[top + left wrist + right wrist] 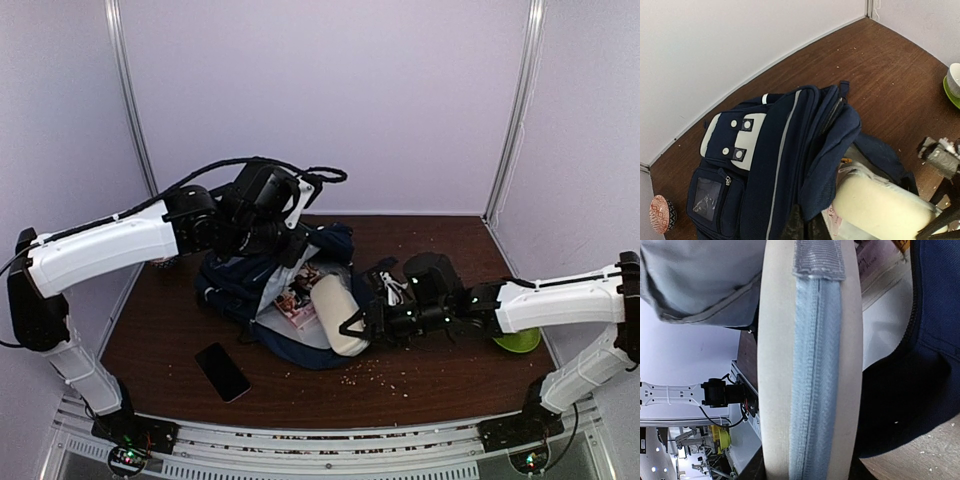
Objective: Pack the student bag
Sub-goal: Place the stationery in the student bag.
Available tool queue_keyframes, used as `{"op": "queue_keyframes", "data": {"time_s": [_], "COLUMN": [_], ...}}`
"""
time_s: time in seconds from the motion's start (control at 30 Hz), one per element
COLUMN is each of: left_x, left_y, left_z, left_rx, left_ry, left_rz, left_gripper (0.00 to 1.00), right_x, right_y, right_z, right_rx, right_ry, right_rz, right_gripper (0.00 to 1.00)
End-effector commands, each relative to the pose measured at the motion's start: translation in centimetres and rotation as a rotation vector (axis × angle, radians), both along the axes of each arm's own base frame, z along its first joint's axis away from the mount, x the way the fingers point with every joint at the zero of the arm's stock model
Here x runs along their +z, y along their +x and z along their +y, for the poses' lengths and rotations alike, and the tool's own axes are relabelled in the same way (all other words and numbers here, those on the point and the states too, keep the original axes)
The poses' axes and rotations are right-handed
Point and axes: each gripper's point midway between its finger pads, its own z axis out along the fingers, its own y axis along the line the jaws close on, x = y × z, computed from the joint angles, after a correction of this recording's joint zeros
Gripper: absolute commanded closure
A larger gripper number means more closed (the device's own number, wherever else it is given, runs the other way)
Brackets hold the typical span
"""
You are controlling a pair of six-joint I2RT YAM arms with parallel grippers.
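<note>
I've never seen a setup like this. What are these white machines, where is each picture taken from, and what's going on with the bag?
These are two robot arms bolted at the near edge of the table. The wide picture comes from a fixed camera above and behind them. The two close-ups come from cameras on their wrists. The left end effector is closed, apparently pinching the student bag and holding it open. The right end effector grips a beige pencil pouch at the bag's opening, and its close-up shows the pouch's blue zipper. A black phone lies on the table nearby, and a green plate sits at the right.
</note>
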Motion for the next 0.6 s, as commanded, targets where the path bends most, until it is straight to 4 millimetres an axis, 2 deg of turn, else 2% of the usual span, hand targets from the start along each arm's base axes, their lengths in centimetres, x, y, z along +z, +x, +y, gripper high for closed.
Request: {"op": "queue_keyframes", "data": {"time_s": [0.0, 0.13, 0.23, 0.57], "left_x": [6.1, 6.0, 6.4, 7.6], "left_y": [0.4, -0.6, -1.4, -2.7], "left_z": [0.0, -0.1, -0.3, -1.1], "left_rx": [0.018, -0.023, -0.063, -0.123], "left_ry": [-0.204, -0.245, -0.286, -0.382], "left_rz": [-0.111, -0.091, -0.084, -0.049], "left_gripper": [1.00, 1.00, 1.00, 1.00], "right_x": [4.5, 5.1, 4.8, 1.5], "right_y": [1.4, 2.7, 3.5, 4.6], "right_z": [4.0, 6.1, 7.9, 13.6], "right_rx": [0.059, 0.077, 0.100, 0.150], "right_ry": [0.142, 0.133, 0.116, 0.070], "right_rz": [-0.076, -0.099, -0.100, -0.093], "right_gripper": [0.62, 0.63, 0.63, 0.64]}}
